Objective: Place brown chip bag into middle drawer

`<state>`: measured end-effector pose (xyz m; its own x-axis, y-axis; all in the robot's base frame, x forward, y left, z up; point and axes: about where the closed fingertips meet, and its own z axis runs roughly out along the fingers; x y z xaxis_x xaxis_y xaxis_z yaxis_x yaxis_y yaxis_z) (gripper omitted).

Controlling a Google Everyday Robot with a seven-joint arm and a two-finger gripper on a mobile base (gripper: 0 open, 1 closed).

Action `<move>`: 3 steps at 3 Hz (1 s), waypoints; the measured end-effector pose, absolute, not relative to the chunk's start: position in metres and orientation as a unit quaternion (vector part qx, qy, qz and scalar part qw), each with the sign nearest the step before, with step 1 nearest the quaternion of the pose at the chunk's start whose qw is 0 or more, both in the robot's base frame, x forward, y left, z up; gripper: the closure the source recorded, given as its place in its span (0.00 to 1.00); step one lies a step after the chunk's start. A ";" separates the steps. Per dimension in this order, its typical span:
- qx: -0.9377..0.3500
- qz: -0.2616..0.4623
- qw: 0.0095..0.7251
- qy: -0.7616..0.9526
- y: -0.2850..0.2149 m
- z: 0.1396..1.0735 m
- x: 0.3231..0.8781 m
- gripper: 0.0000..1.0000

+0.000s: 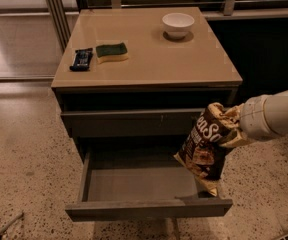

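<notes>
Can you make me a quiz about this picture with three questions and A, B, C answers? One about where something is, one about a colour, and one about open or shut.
1. Where is the brown chip bag?
A) lying on top of the cabinet
B) dangling from the robot's hand over the right side of the middle drawer
C) on the ground

2. What colour is the bowl?
A) white
B) red
C) blue

3. How is the middle drawer?
A) pushed shut
B) pulled open
C) taken out and lying on the ground

Answers:
1 B: the hand, at the right, grips the bag's top, and the bag hangs in the air over the drawer.
2 A: the bowl on the cabinet top is plain white.
3 B: its front sticks out and its grey floor shows.
</notes>
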<state>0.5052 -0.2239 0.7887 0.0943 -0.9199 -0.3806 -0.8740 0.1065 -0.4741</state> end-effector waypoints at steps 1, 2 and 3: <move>-0.638 -0.050 0.314 0.701 -0.231 0.732 0.503 1.00; -0.632 -0.059 0.324 0.701 -0.230 0.733 0.508 1.00; -0.623 -0.071 0.313 0.713 -0.236 0.723 0.503 1.00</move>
<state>0.5033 -0.2363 0.7234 -0.0280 -0.9331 -0.3585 -0.8439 0.2143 -0.4918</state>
